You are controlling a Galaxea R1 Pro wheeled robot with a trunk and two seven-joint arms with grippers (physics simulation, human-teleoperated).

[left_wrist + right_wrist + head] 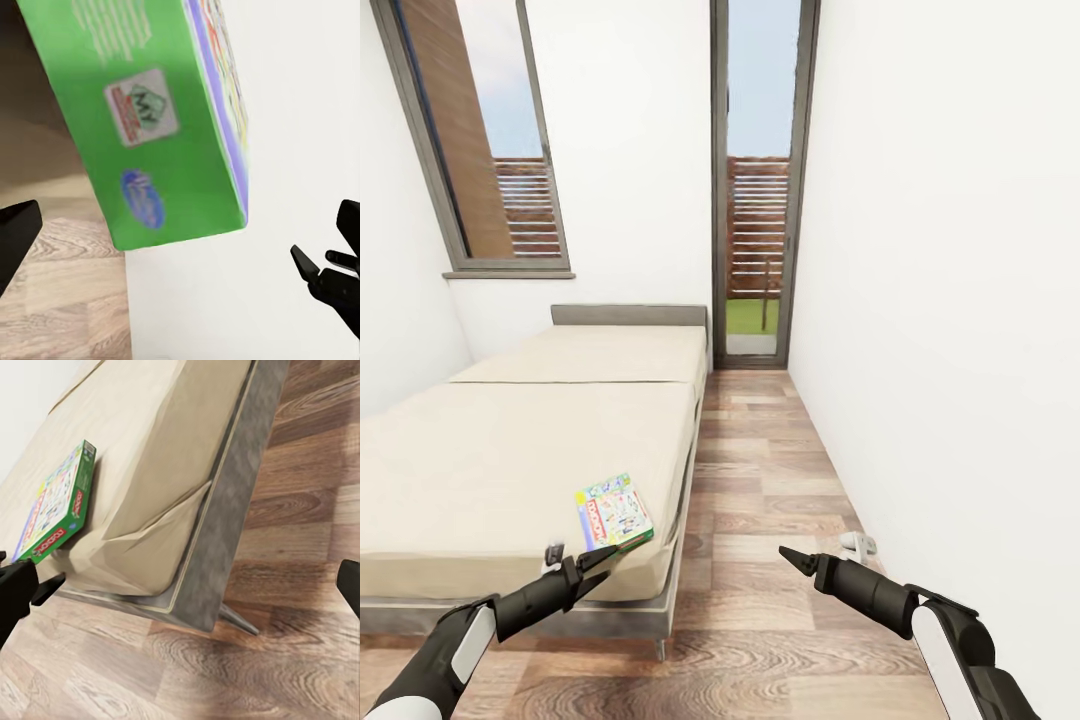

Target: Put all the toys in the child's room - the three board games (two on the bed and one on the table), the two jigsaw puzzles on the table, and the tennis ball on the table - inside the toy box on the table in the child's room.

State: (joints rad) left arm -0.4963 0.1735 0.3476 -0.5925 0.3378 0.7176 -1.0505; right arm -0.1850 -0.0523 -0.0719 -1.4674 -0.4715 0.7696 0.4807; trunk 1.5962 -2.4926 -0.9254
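The board game (614, 512) lies at the bed's (510, 450) near corner, slightly overhanging. The left gripper (575, 562), spread and empty, is apparently just short; the thin edge should be straddled squarely.

We look from head height down over the bed (510, 450). Left wrist sits close on the board game (150, 127); right wrist views both from the floor side.

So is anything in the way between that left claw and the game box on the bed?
Nothing visible. The left gripper is open just short of the board game, which lies at the bed's near corner, overhanging the edge, with only open air between them.
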